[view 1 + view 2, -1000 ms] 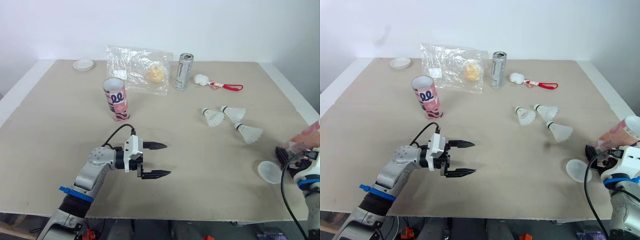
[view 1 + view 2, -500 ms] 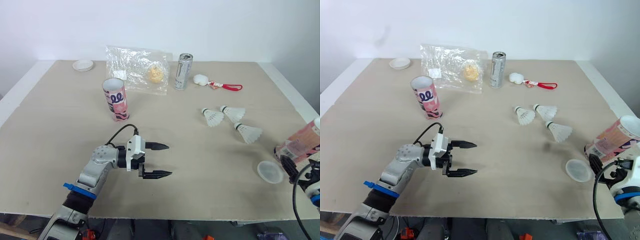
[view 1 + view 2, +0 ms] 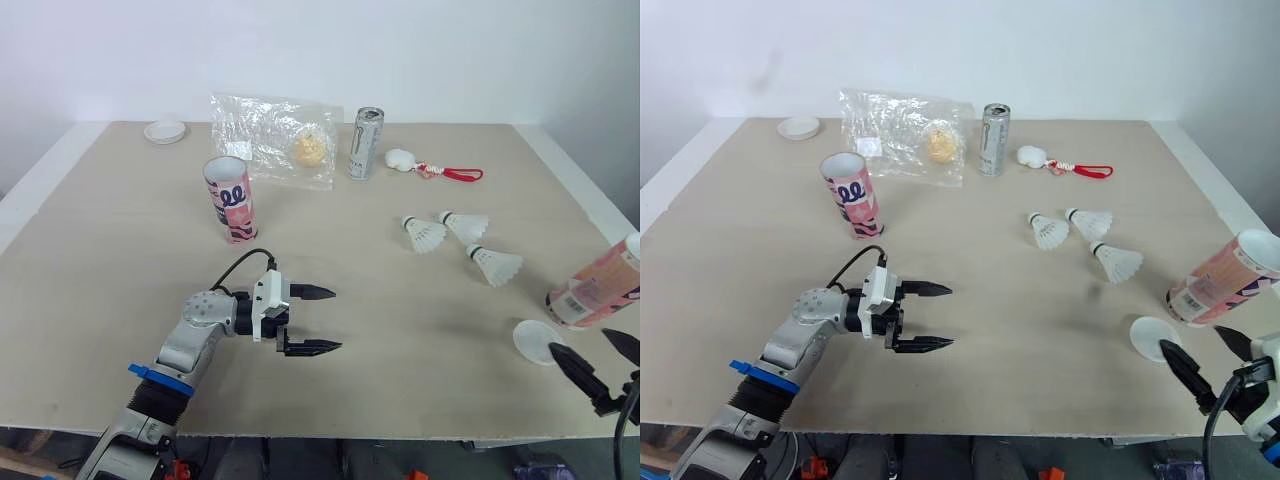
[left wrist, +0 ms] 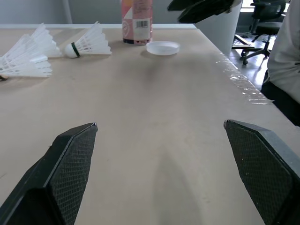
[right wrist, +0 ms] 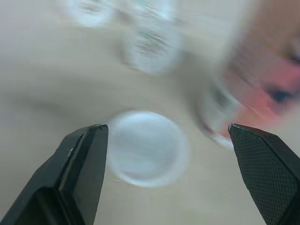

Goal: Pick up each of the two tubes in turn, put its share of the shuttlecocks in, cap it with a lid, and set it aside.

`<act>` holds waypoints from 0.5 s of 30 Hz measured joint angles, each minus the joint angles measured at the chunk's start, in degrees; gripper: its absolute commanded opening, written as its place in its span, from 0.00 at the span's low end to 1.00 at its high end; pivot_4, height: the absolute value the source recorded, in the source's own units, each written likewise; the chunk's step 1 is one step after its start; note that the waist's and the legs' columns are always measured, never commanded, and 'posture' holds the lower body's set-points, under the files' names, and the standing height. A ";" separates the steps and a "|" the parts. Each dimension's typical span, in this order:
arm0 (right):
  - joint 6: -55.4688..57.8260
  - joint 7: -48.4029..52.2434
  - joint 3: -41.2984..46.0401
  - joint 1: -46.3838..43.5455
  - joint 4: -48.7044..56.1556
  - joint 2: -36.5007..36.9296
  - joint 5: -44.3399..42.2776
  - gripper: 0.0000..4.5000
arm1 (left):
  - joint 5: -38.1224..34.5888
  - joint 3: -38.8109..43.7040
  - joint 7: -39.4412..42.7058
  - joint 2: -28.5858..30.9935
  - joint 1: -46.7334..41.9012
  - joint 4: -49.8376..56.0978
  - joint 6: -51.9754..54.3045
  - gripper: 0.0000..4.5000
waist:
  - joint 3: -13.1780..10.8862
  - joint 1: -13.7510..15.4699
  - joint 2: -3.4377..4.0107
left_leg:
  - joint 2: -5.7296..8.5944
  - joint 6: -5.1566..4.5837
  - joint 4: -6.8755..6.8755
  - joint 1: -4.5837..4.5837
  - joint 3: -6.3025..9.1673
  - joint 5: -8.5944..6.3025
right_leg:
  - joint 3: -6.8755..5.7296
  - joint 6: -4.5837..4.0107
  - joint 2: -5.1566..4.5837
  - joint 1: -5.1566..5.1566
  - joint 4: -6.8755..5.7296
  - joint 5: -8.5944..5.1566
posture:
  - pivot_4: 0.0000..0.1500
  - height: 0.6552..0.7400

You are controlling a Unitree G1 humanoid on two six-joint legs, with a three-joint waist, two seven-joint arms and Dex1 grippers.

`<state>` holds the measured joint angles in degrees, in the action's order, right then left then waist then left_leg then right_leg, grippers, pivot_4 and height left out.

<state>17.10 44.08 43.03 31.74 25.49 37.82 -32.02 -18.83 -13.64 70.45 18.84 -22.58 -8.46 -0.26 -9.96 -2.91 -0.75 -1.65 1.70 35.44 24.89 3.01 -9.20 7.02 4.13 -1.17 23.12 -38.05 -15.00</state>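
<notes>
One pink patterned tube (image 3: 229, 199) stands upright and uncapped at the table's left. The other pink tube (image 3: 1220, 283) stands by the right edge, with a clear lid (image 3: 1153, 337) lying just in front of it. Three white shuttlecocks (image 3: 427, 235) (image 3: 466, 225) (image 3: 496, 265) lie on the table right of centre. My left gripper (image 3: 318, 320) hovers open over bare table near the front, holding nothing. At the front right corner my right gripper (image 3: 1203, 352) is open, a little short of the lid (image 5: 147, 147) and the tube (image 5: 253, 93).
A second lid (image 3: 164, 131) lies at the back left corner. Along the back sit a clear plastic bag (image 3: 272, 140) with a yellowish ball inside, a silver can (image 3: 365, 143) and a white charm on a red strap (image 3: 403, 158).
My right gripper has come away from the right-hand tube, which now stands on the table, and has drawn back toward the front edge, open. The left arm has barely moved.
</notes>
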 measured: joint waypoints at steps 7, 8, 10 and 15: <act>-5.95 4.36 -16.91 -11.40 2.99 0.78 5.00 0.98 | 1.06 1.70 -5.00 -0.11 0.95 0.07 -1.20 1.00 | -0.03 0.17 -0.13 | 0.02 0.00 0.00 0.07 0.03 0.00 | -0.03 -0.01 0.00 0.01 0.03 0.00 | 1.00 1.00; -6.94 5.38 -20.71 -15.02 2.31 0.66 5.58 0.98 | 1.29 2.18 -6.30 -0.28 1.28 0.15 -1.24 1.00 | -0.05 0.02 -0.17 | -0.01 0.01 0.02 0.06 -0.02 0.00 | -0.02 -0.02 0.00 0.02 0.03 0.03 | 1.00 1.00; -7.93 9.72 -29.92 -25.21 -1.77 0.43 6.46 0.98 | 2.88 3.25 -10.75 -0.35 2.68 0.92 -1.77 1.00 | -0.15 0.13 -0.31 | 0.01 0.02 0.01 0.09 0.06 -0.01 | -0.04 0.00 0.04 0.01 0.02 0.05 | 1.00 1.00; -10.49 16.88 -40.08 -39.67 -13.48 -1.60 7.58 0.98 | 4.92 6.71 -20.10 -0.36 5.47 2.91 -0.73 1.00 | -0.21 0.35 -0.45 | 0.04 0.02 0.02 0.13 0.19 0.00 | -0.11 0.29 0.07 -0.05 0.03 0.18 | 1.00 1.00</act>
<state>6.61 60.96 2.95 -7.92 12.01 36.22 -24.43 -13.91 -6.93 50.35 18.48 -17.12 -5.55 -0.99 -10.17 -2.56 -1.20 -1.61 1.72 35.46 25.02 3.20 -9.20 6.91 4.42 -1.10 23.07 -38.02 -14.82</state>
